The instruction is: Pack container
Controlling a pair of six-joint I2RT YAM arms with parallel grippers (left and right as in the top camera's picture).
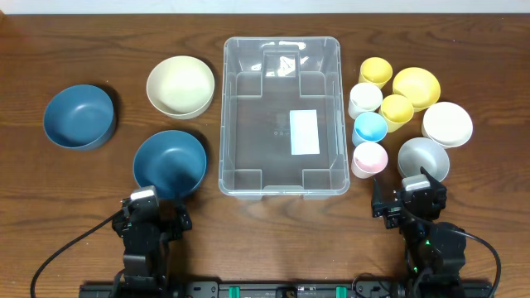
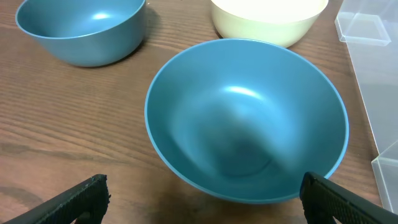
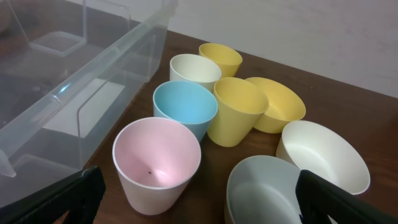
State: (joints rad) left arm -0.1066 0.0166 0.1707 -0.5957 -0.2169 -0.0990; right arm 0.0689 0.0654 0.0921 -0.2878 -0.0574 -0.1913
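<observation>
the clear container [image 1: 257, 124] sits in the middle of the brown wood surface [image 1: 281, 240], its long sides running from 12 to 6 o'clock. inside it there is only a white label [image 1: 304, 132] on the bottom.

at 9 o'clock of it are three bowls with bare wood between them. a cream bowl [image 1: 180, 86] is just beside the container's wall. a blue bowl [image 1: 170, 162] is near the closer corner. a darker blue bowl [image 1: 79, 117] sits well apart, near the surface's edge.

at 3 o'clock is a tight bunch of cups and bowls. a pink cup [image 1: 369, 158], a light blue cup [image 1: 370, 128] and a white cup [image 1: 364, 100] line up just beside the container. two yellow cups [image 1: 397, 111], a yellow bowl [image 1: 416, 88], a white bowl [image 1: 447, 124] and a grey bowl [image 1: 423, 159] sit past them.

the left tool [image 1: 156, 207] is at 7 o'clock, right in front of the blue bowl, spread wide and holding nothing. the right tool [image 1: 410, 199] is at 5 o'clock, near the grey bowl, spread wide too, with nothing in it.

a pale wall [image 3: 323, 31] stands past the far edge.
</observation>
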